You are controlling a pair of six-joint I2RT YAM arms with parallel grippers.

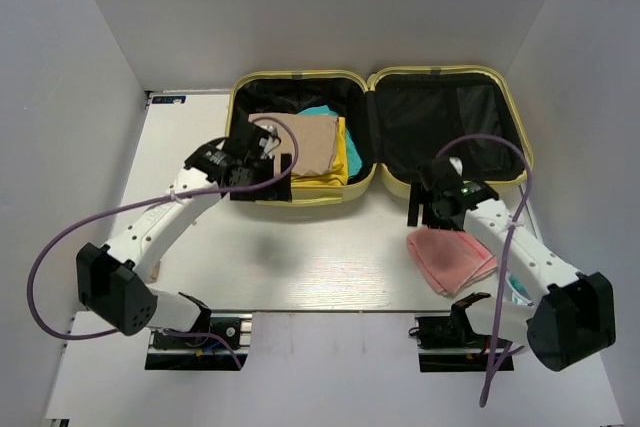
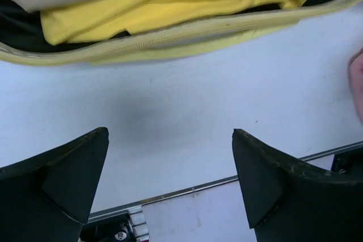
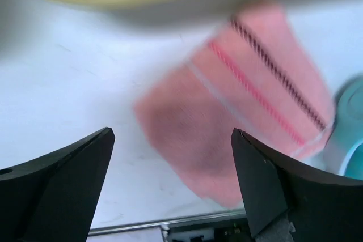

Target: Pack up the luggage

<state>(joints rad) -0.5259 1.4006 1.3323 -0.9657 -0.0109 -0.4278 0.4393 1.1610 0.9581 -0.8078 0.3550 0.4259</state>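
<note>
Directly below the spread, empty fingers of the right gripper (image 3: 171, 137) a pink towel (image 1: 450, 257) lies slantwise, the open luggage (image 1: 420, 117) just beyond, while the left gripper (image 2: 170, 137) gapes empty at its near rim.

bright even overhead light, soft shadows, right wrist view motion-blurred

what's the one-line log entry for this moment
luggage: open, clothes in left half | left gripper: open, empty | right gripper: open, near pink cloth
</note>
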